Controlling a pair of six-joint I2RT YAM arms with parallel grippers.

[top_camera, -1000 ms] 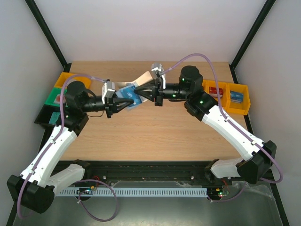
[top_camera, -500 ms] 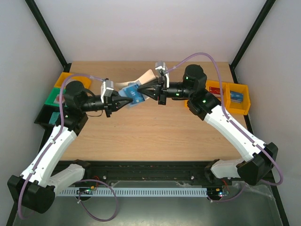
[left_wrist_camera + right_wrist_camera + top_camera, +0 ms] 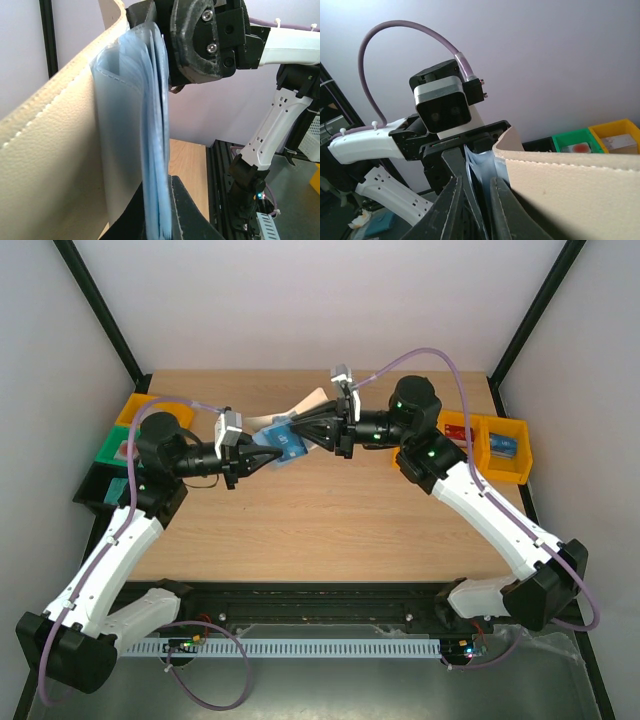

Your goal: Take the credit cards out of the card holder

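The card holder (image 3: 283, 438) hangs open above the table between both arms, with its beige flap (image 3: 312, 400) raised and its blue inside facing up. My left gripper (image 3: 266, 456) is shut on the blue pocket leaves (image 3: 152, 150), pinching their lower edge between its fingertips (image 3: 187, 215). My right gripper (image 3: 300, 430) comes from the other side. Its jaws stand slightly apart, and a blue leaf (image 3: 481, 167) runs into the gap between them. The beige outside (image 3: 570, 185) lies beside its right finger. No credit cards can be told apart from the pockets.
Two yellow bins (image 3: 505, 450) holding small items stand at the table's right edge. At the left edge stand a yellow bin (image 3: 135, 408), a green one (image 3: 115, 448) and a black one (image 3: 98, 490). The black frame posts (image 3: 100, 310) flank the table.
The right gripper has moved slightly right and toward the back and its jaws have parted a little. The left gripper has tightened on the blue leaves.
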